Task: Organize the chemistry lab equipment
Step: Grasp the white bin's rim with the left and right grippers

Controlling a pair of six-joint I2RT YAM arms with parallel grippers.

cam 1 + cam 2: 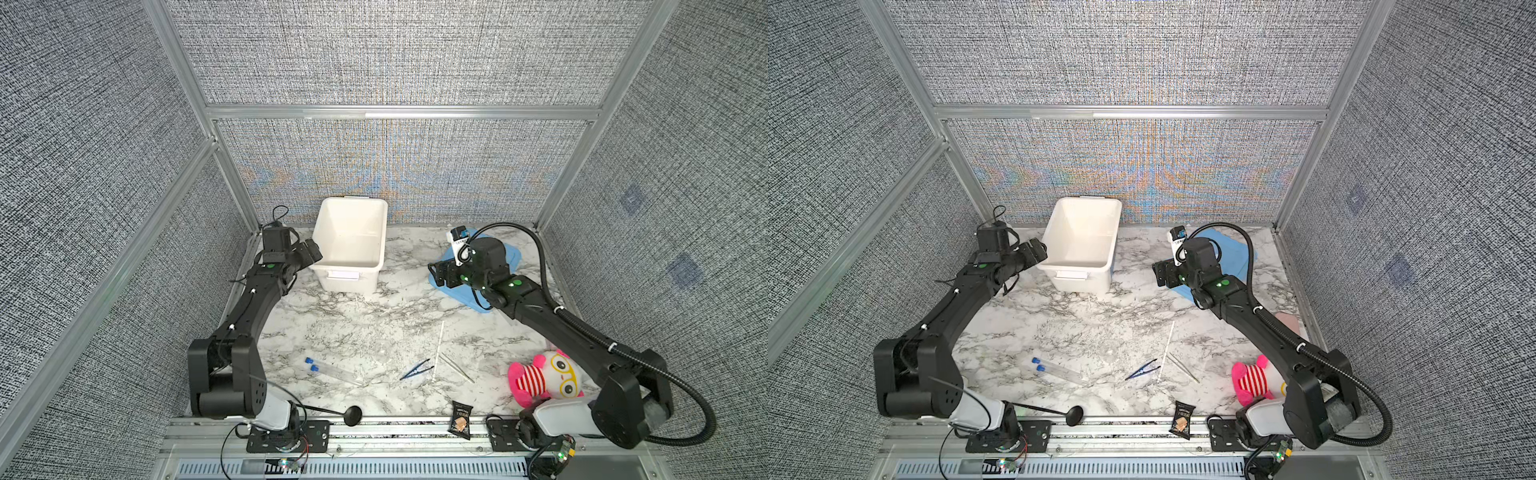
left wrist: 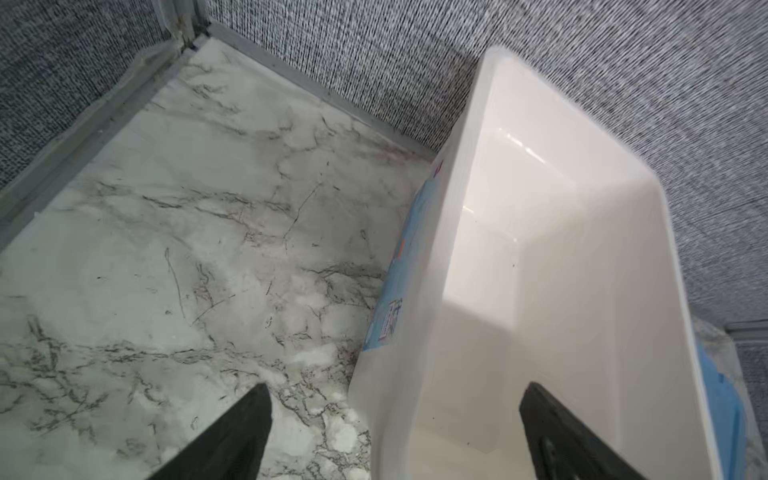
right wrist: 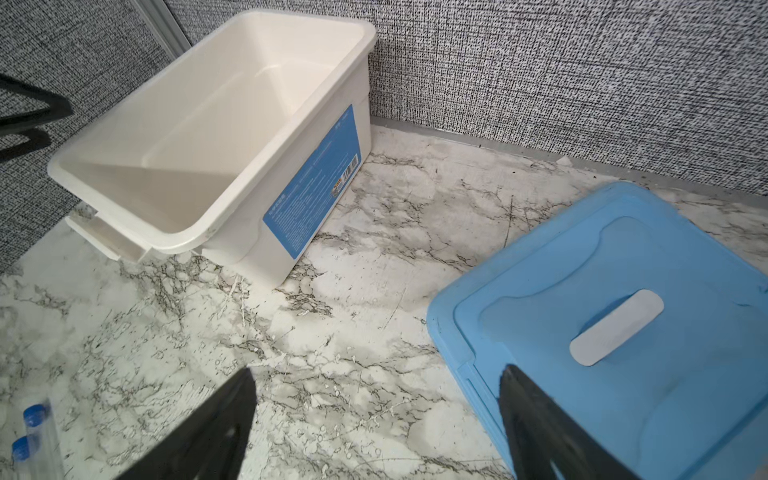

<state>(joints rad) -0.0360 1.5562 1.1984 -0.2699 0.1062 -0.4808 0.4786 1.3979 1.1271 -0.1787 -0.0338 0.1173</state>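
Near the table's front lie two clear blue-capped tubes point(image 1: 328, 370) point(image 1: 1054, 370) point(image 3: 33, 432), dark blue tweezers point(image 1: 414, 369) point(image 1: 1142, 369), a thin white stick point(image 1: 437, 351) point(image 1: 1166, 351) and silver tweezers point(image 1: 456, 367) point(image 1: 1183, 367). A white bin point(image 1: 345, 278) point(image 1: 1077, 278) point(image 2: 415, 332) point(image 3: 324, 137) stands empty at the back. My left gripper point(image 1: 311, 251) point(image 1: 1038, 249) point(image 2: 395, 390) hangs open at the bin's left rim, one finger over the marble, one over the inside. My right gripper point(image 1: 436, 274) point(image 1: 1160, 272) point(image 3: 378, 370) is open above the near edge of a blue lid point(image 1: 513, 251) point(image 1: 1225, 249) point(image 3: 623, 332), holding nothing.
A pink striped plush toy point(image 1: 540, 378) point(image 1: 1254, 380) sits by the right arm's base. A black snack packet point(image 1: 461, 419) point(image 1: 1182, 419) lies at the front edge. A black round-headed rod point(image 1: 352, 414) rests at the front left. Fabric walls close three sides.
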